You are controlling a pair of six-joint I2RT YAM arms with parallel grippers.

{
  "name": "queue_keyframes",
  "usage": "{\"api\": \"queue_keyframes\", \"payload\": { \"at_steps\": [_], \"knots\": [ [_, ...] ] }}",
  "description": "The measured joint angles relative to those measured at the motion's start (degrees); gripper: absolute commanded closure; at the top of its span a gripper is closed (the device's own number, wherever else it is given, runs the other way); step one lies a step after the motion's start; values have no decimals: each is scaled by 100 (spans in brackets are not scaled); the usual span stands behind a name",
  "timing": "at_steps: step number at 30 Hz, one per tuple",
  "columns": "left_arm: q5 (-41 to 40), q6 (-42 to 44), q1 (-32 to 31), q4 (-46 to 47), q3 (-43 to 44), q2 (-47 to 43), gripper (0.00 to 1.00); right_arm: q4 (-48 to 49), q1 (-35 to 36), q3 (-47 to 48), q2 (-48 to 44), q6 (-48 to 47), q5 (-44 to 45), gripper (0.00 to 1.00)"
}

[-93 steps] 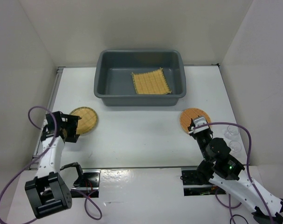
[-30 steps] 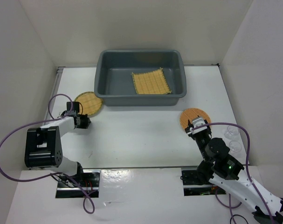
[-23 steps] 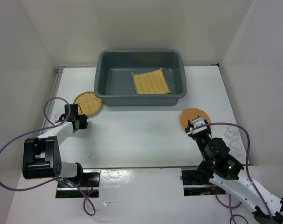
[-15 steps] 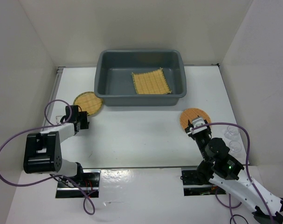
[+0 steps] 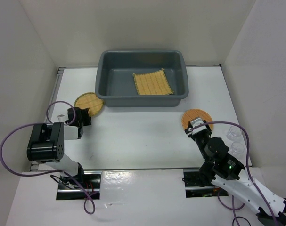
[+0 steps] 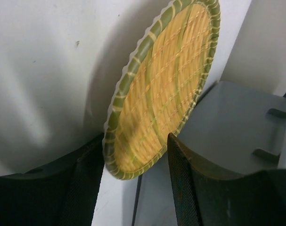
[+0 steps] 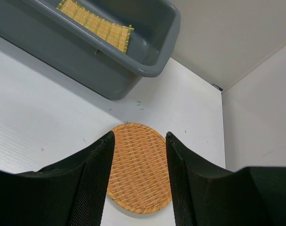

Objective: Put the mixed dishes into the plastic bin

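The white worktop carries everything, and the plastic bin stands at its far side. The bin is the biggest thing here, and its wide mouth should make it easy to drop things in. The square yellow mat already lies flat on the bin's floor, towards the right end, so that dish appears done. The yellow disc lies outside, its far edge touching or just beside the bin's left front corner. The orange disc lies flat on the worktop, well apart from the bin to the right. Two clear cups stand near the right wall, untouched. The left gripper sits low at the yellow disc's near rim, jaws spread with that rim between them. This is probably because so thin a piece can only be gripped by its edge. Whether the pads touch it cannot be told. The right gripper hangs over the orange disc's near edge, jaws likewise spread and holding nothing, still high up and not lined up for a grasp.
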Motion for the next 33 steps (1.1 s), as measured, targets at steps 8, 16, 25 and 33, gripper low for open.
{"api": "queue_keyframes", "payload": {
  "at_steps": [8,16,25,33],
  "knots": [
    [2,-59,7,739,216,697,63,0,2,-2,70,0,0,47],
    [-68,-262,11,990,249,848,90,0,2,-2,72,0,0,46],
    [-774,-273,105,-1067,87,-1034,100,0,2,-2,72,0,-2,46],
    [-1366,457,341,-3147,1394,-2391,100,0,2,-2,17,0,-20,46]
  ]
}}
